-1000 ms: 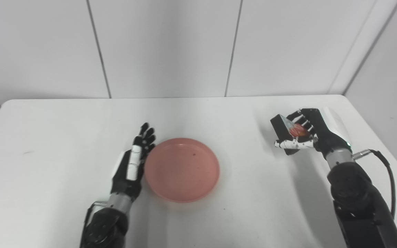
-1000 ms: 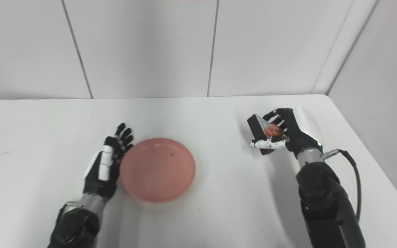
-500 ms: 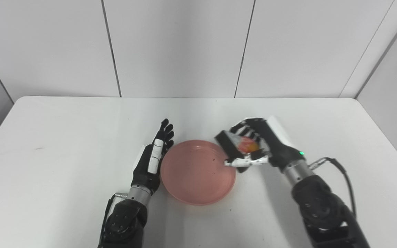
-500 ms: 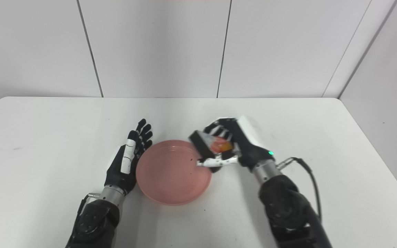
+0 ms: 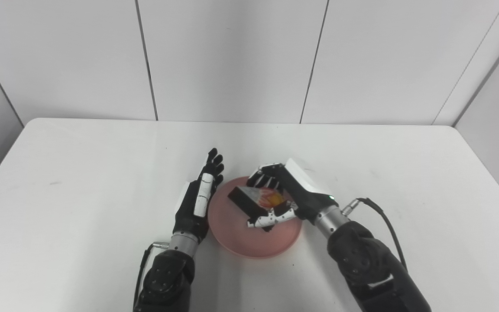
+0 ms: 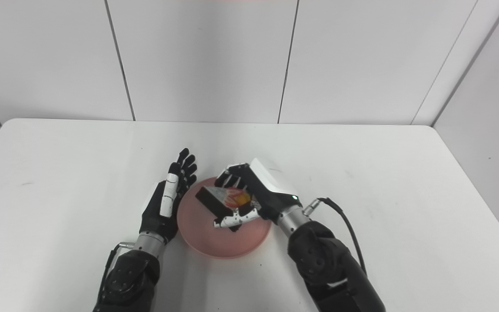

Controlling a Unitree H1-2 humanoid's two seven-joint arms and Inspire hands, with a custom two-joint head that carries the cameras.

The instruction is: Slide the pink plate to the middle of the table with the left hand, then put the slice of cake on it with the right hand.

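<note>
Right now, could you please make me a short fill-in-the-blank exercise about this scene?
1. The plate is ____ in colour.
2. The cake slice is held by the ____ hand.
3. The left hand, open, stands on the plate's ____ side.

Missing words: pink; right; left
</note>
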